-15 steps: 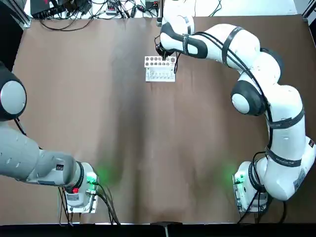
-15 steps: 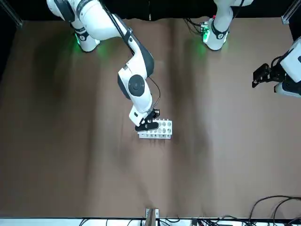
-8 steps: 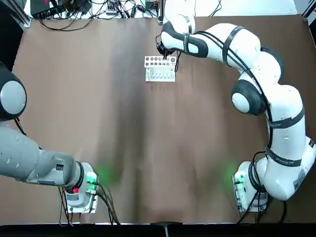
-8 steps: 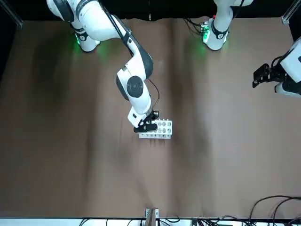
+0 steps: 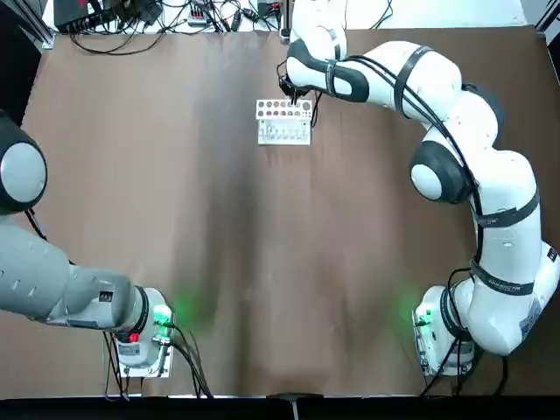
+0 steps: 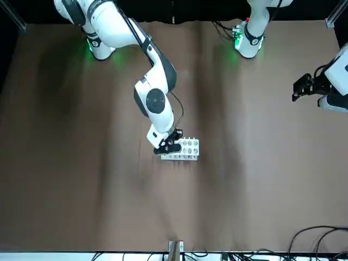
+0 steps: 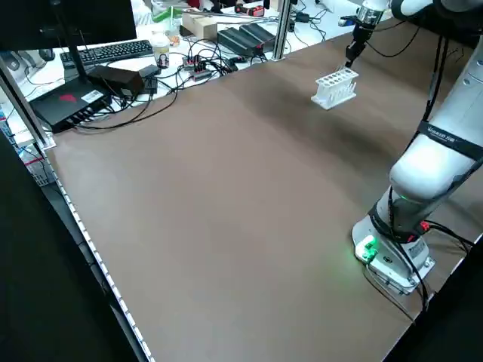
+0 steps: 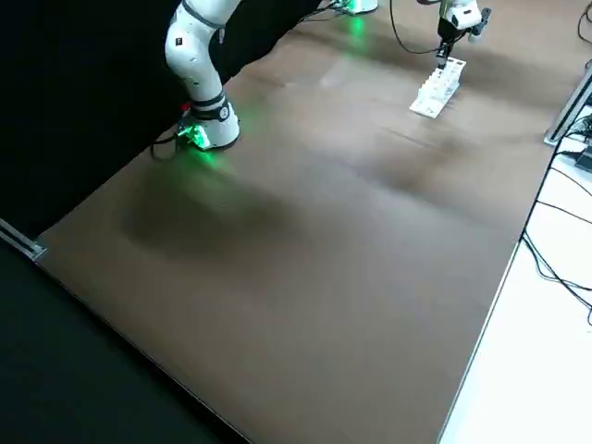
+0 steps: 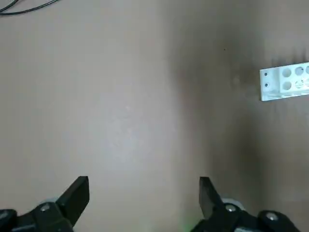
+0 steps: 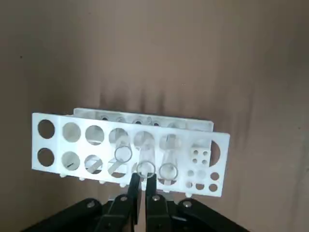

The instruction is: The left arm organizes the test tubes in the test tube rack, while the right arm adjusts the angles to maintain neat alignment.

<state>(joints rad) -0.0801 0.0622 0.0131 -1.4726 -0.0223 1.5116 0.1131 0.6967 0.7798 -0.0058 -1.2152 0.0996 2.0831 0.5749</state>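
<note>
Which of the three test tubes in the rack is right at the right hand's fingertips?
The middle tube: its rim sits directly at the right hand, while its two neighbours stand off to either side.

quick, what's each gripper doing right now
Left gripper: open, holding nothing, parked away from the test tube rack.
Right gripper: fingers nearly together at the rack; whether they pinch a test tube cannot be told.

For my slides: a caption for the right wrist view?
Right gripper, fingers nearly shut, poised at three clear tubes standing in the white rack.
</note>
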